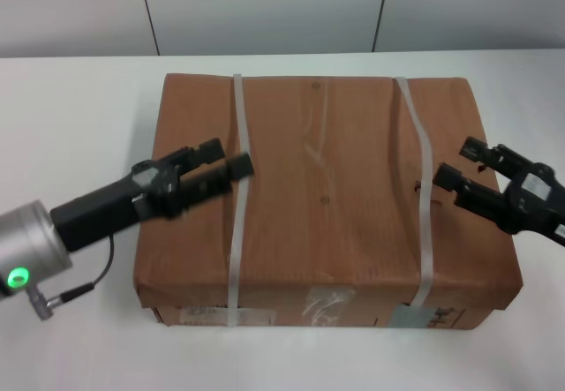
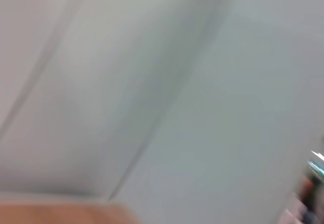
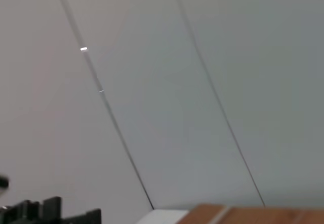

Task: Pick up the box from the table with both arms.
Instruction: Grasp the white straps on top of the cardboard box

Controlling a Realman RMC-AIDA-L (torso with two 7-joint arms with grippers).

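A pale grey wall (image 2: 167, 82) is filling nearly the whole left wrist view, with faint darker seams (image 2: 152, 138) running slantwise across it (too blurred to say more). A strip of the brown box (image 2: 55, 214) is showing along one edge. At one corner something dark with a bright glint (image 2: 311, 183) is peeking in; what it is cannot be told.
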